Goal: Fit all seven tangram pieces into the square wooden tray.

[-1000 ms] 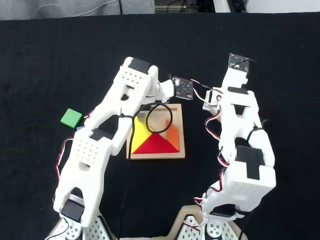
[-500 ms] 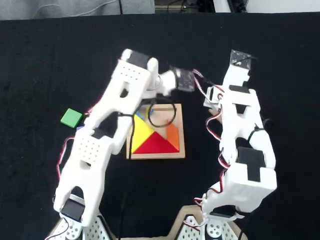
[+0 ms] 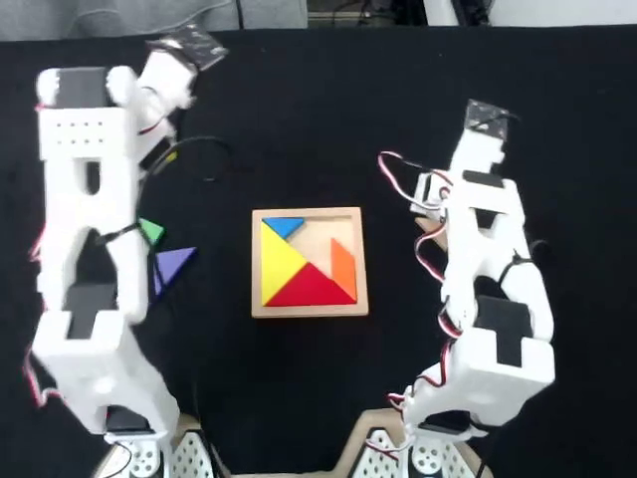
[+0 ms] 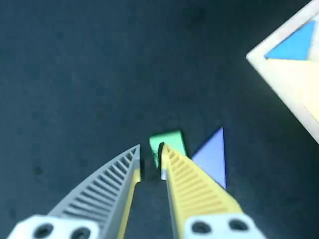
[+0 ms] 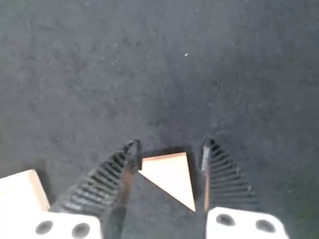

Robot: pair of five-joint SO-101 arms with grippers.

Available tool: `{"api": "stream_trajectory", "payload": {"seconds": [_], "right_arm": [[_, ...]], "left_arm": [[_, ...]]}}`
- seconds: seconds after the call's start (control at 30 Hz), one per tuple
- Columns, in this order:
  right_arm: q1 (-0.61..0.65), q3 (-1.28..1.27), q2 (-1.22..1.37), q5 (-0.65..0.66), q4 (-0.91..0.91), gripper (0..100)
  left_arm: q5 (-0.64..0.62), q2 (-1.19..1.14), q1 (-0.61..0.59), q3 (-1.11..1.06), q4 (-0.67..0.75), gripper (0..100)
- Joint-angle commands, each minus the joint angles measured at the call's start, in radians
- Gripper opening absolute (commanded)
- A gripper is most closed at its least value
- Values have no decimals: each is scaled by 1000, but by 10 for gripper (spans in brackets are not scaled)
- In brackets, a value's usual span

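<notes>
Black cloth (image 3: 518, 90) covers the table, and two white arms stand over it, one on each side of the wooden tray (image 3: 309, 311). The left arm (image 3: 90, 249) rises over the loose pieces at the left. The right arm (image 3: 488, 299) stands just beside the tray's right wall.

The tray is partly filled. A yellow triangle (image 3: 282, 271) and a red triangle (image 3: 314, 289) lie edge to edge, an orange piece (image 3: 342, 267) sits near the right wall, and a small blue triangle (image 3: 284, 227) fills the far left corner. Bare wood remains between them, so the job looks a little past halfway.

A purple triangle (image 3: 169, 264) and a green square (image 3: 151, 231) lie near each other, well apart from the tray. The left gripper (image 4: 149, 152) points down at them, its fingers only narrowly parted and holding nothing. The square lies on the cloth just past the tips, partly behind the yellow finger (image 4: 189, 189). To take the square, the gap would probably have to widen.

The right gripper (image 5: 169, 147) is partly open and holds nothing. It straddles a pale triangle (image 5: 169, 177) lying flat between its fingers, seemingly ready to close. One corner of the triangle comes close to a finger, but whether they touch cannot be told.
</notes>
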State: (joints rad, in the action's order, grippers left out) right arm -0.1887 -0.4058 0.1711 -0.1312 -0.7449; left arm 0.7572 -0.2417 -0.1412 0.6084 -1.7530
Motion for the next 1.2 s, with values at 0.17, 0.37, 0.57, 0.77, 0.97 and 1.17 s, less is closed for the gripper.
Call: {"api": "stream_trajectory", "payload": {"seconds": [0.17,0.37,0.57,0.77,0.97,1.17], "right_arm": [[0,36,-91,-5,-12,194],[9,-70,-285,-5,-38,194],[81,-348,-552,8,150,194],[164,-559,-723,146,315,194],[196,-579,-739,163,319,194],[196,-584,-739,163,324,194]], "left_arm": [[-23,153,-41,-150,60,80],[-121,258,-177,-168,58,80],[-233,439,-271,-429,135,80],[-330,634,-286,-940,534,80],[-428,809,-288,-1314,801,80],[-609,868,-283,-1532,950,80]]}}
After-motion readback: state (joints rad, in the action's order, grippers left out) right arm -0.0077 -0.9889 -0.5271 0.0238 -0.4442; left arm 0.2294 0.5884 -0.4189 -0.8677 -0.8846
